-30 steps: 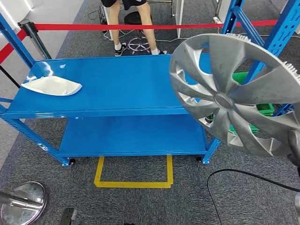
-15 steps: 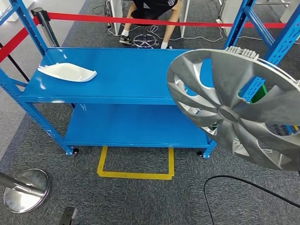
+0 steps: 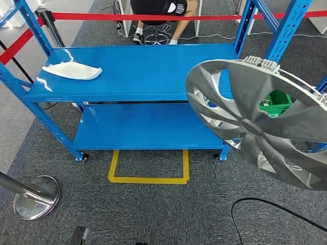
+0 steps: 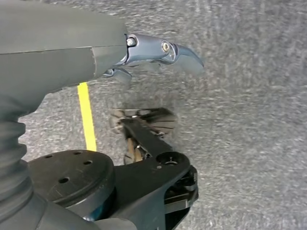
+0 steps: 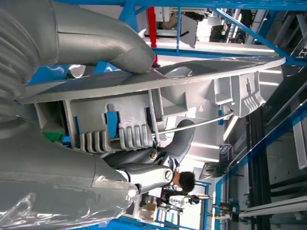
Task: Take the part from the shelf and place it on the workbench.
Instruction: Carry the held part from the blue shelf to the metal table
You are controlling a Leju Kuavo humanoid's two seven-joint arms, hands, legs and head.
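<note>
A large silver wheel cover (image 3: 262,122) with curved spokes hangs tilted at the right of the head view, in front of the blue two-tier shelf (image 3: 146,71). In the right wrist view my right hand (image 5: 72,158) grips the wheel cover (image 5: 203,72) at its rim, the thick thumb (image 5: 108,45) lying on one face and the darker fingers (image 5: 155,167) curled against the clipped back side. My left hand (image 4: 108,52) hangs over the grey carpet with nothing in it, one finger (image 4: 163,48) stretched out.
A white curved part (image 3: 71,71) lies on the shelf's top left. Blue shelf uprights (image 3: 285,30) and a green crate (image 3: 274,103) stand at the right. A person (image 3: 158,7) sits behind red barrier tape. A stanchion base (image 3: 37,196), a yellow floor mark (image 3: 148,178) and a black cable (image 3: 270,204) are on the carpet.
The whole picture has shifted, so the camera has moved relative to the shelf. The wheel cover stays held in my right hand and sits lower and further right in the picture.
</note>
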